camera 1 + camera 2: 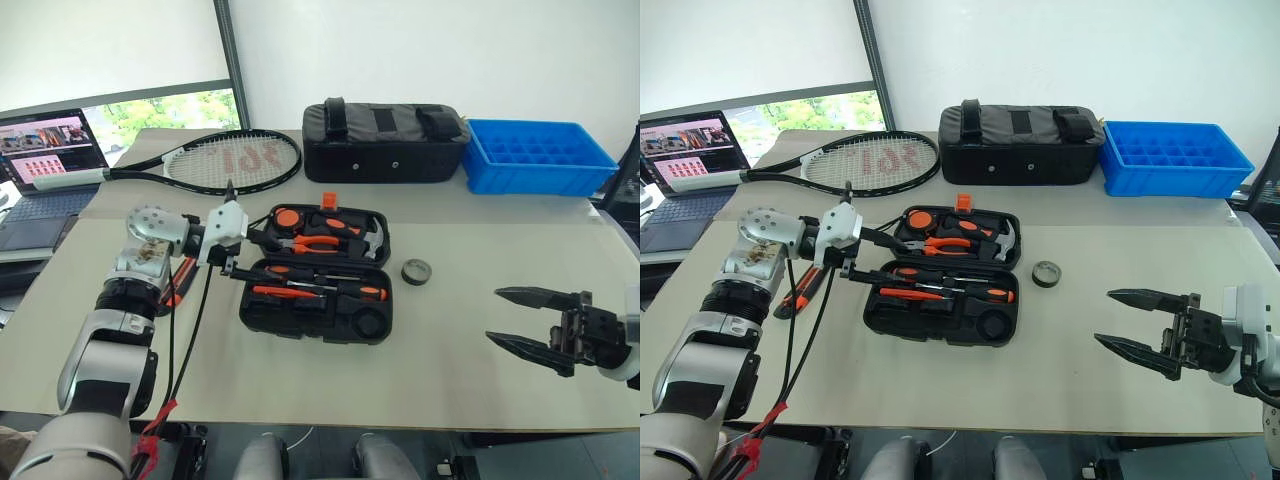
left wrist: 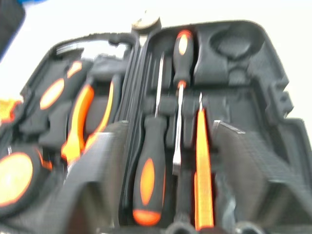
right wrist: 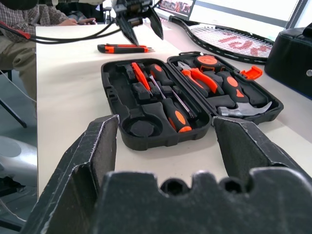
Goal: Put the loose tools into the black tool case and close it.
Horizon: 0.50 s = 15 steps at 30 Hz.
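Observation:
The black tool case (image 1: 372, 322) lies open mid-table, pliers and a hammer in its far half. Two screwdrivers (image 1: 340, 287) and a thin orange tool (image 1: 273, 292) rest in the slots of its near half. My left gripper (image 1: 250, 256) hovers over the case's left end, open with nothing between its fingers. The orange-and-black utility knife (image 3: 124, 48) lies on the table left of the case, beneath my left wrist. A small dark tape roll (image 1: 417, 270) sits just right of the case. Further right, my right gripper (image 1: 493, 315) stands open and empty, pointing at the case.
A tennis racket (image 1: 232, 160), a black fabric bag (image 1: 385, 140) and a blue crate (image 1: 540, 155) line the back of the table. A laptop (image 1: 45, 150) stands at the far left. A seated person (image 3: 24, 29) shows beyond the table's left end.

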Tool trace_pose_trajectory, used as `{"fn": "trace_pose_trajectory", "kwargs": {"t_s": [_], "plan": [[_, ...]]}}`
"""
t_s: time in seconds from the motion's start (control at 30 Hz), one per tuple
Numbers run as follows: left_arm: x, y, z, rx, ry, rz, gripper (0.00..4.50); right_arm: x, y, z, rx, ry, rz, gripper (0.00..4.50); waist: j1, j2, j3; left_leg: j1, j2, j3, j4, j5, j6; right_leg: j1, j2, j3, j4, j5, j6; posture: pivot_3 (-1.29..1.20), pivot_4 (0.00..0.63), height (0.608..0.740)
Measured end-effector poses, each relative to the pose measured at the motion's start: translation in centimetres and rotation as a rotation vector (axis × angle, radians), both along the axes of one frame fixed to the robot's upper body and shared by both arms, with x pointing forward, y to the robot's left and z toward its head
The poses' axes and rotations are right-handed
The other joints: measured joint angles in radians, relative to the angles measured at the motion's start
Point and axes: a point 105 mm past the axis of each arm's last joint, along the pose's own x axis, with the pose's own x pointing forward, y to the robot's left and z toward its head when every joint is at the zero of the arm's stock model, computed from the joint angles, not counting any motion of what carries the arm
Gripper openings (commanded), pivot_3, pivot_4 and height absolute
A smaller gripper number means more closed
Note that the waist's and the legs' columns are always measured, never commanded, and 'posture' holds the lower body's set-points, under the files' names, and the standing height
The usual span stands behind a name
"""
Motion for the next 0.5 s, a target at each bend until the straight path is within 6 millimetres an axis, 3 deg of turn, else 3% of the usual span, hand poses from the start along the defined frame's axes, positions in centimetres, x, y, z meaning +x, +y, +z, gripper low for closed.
{"fn": "trace_pose_trajectory", "kwargs": {"t_s": [0.13, 0.17, 0.33, 0.5], "plan": [[-0.8, -1.0, -2.5, -0.033, 0.041, -0.005, 0.21, 0.0, 0.1, -0.1, 0.005, -0.001, 0.000, 3.60, 0.001, 0.001, 0.000, 0.000, 0.000, 0.000, 0.001, 0.000, 0.000, 0.000, 0.000, 0.000, 0.000, 0.001, -0.002, 0.00, 0.150, 0.707], [-1.1, -1.3, -3.0, -0.041, 0.049, -0.006, 0.02, 0.0, 0.1, -0.1, 0.006, -0.002, -0.001, 3.60, 0.002, 0.001, 0.000, 0.000, 0.000, 0.000, 0.001, 0.000, 0.000, 0.000, 0.000, 0.000, 0.000, 0.001, -0.002, 0.00, 0.150, 0.707], [-2.3, -1.8, -5.4, -0.037, 0.088, -0.001, 0.02, -0.4, -0.1, -0.8, 0.012, 0.016, -0.014, 3.60, 0.002, 0.000, 0.000, -0.001, 0.000, -0.001, 0.001, 0.000, 0.000, 0.000, 0.000, 0.000, 0.000, 0.002, -0.003, 0.00, 0.150, 0.707], [-1.8, -1.7, -6.2, -0.021, 0.052, 0.038, 0.02, -0.4, -0.1, -0.8, 0.013, 0.011, -0.024, 3.60, 0.002, -0.001, 0.000, 0.000, 0.000, -0.001, 0.002, 0.000, 0.000, 0.001, 0.000, 0.000, 0.000, 0.001, -0.002, 0.00, 0.150, 0.707]]}}
